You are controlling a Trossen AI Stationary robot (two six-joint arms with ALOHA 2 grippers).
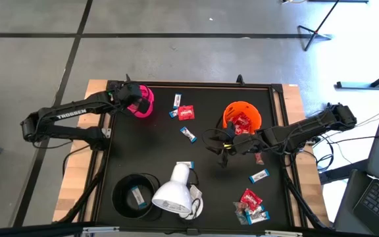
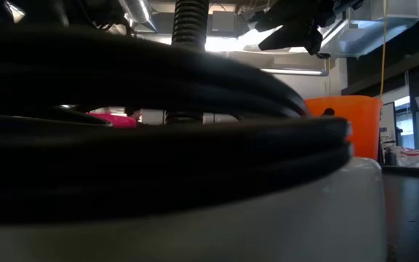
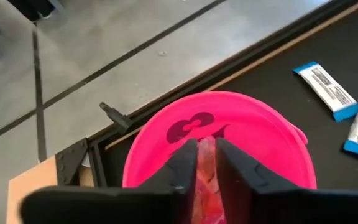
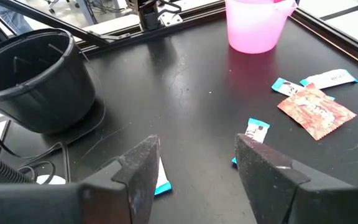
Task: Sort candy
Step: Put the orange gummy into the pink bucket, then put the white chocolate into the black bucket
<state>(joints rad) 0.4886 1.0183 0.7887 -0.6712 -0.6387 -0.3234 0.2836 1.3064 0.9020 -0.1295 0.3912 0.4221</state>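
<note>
1. Candy lies scattered over the black desk (image 1: 156, 158): a red packet (image 1: 186, 113) and a white-and-blue bar (image 1: 177, 100) sit near the pink cup (image 1: 143, 101), another bar (image 1: 188, 134) lies mid-desk, and a cluster (image 1: 251, 203) rests by the near right corner.
2. More red packets (image 1: 244, 123) fill the orange cup (image 1: 242, 118), and one bar (image 1: 136, 195) lies in the black cup (image 1: 135, 195).
3. The left claw (image 3: 205, 163) hangs over the pink cup, its fingers slightly parted with a pinkish piece (image 3: 205, 174) between them (whether they actually grip it, I cannot tell).
4. The right claw (image 4: 196, 155) stands released, fingers wide apart and holding nothing, high over the desk beside the orange cup.
5. A white lamp head (image 1: 174, 191) rests beside the black cup.
</note>
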